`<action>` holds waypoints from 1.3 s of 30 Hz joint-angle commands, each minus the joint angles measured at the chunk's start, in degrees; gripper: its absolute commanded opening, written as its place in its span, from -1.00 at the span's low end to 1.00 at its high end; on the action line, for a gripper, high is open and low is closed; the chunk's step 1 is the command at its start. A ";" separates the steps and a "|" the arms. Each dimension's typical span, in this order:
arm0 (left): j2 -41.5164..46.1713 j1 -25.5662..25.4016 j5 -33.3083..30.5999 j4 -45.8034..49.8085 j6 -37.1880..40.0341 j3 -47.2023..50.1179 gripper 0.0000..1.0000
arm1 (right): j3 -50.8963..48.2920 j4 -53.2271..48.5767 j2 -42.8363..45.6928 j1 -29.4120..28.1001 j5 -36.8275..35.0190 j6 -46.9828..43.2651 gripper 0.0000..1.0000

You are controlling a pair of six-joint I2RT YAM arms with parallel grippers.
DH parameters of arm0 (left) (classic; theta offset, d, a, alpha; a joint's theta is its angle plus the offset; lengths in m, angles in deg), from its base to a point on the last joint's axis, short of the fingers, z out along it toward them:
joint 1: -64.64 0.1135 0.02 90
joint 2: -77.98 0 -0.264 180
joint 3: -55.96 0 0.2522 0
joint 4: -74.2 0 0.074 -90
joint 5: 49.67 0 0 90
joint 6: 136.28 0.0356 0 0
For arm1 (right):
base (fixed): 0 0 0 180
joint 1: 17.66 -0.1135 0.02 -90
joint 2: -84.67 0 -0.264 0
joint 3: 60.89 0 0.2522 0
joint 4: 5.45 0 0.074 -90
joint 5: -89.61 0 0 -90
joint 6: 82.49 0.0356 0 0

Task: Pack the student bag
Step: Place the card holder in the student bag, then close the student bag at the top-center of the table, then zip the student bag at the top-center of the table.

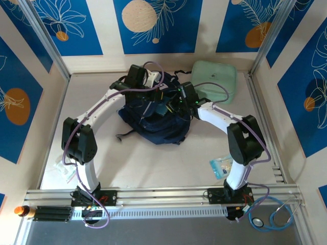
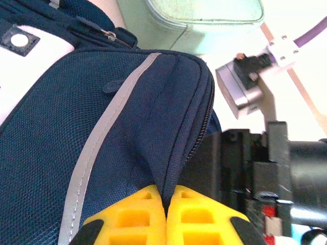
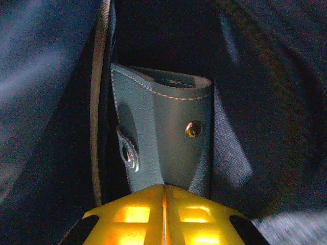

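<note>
Evidently the bag point(image 1: 153, 127) sat on the desk point(image 1: 148, 166) towards its far side, midway between the two arms, so that both could reach it from either flank. The left hand point(image 2: 166, 204) was pinched together on a fold of the bag's outer panel, just beside the zip edge. I judge this hold was meant to lift the fabric and keep the mouth gaping. The right hand point(image 3: 163, 196) was down inside the dark interior, its fingers clamped on the lower end of a grey-blue pouch point(image 3: 168, 132) with metal studs. The pouch stood upright with its open top away from the hand. That fits an item being fed into the bag while the other hand held the opening wide. A mint case point(image 1: 214, 81) lay just beyond the bag on the far right, and a small packet point(image 1: 222, 166) lay on the desk near the right arm's base. Both were probably waiting to be packed.

The bag was slumped into a mound, so its long axis was hard to read. From above it seemed to run roughly far to near, with a black strap spilling off the near left side. Its mouth faced up and a little towards the right arm. In the left wrist view the pale stripe point(image 2: 97, 143) ran lengthwise along the pinched panel.
</note>
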 commanded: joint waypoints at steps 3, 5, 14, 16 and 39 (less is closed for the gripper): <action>2.39 0.39 3.50 -5.58 -1.13 -0.80 -0.98 | 3.95 2.69 -5.44 -1.17 2.70 2.39 -0.80; 2.42 0.47 3.15 -5.55 -1.43 -0.80 -0.98 | 3.32 6.74 -6.41 -1.24 4.73 3.40 -0.80; 2.78 1.18 3.77 -5.96 -2.14 -0.14 -0.98 | -10.31 11.30 8.61 2.78 5.96 2.00 -0.67; 2.75 1.27 5.30 -6.86 -2.07 0.50 -0.76 | -15.04 11.77 13.46 4.01 6.41 0.51 -0.58; 10.77 12.69 0.11 -15.15 -21.58 31.90 0.07 | -20.32 -4.23 24.00 3.56 -1.86 -9.13 0.16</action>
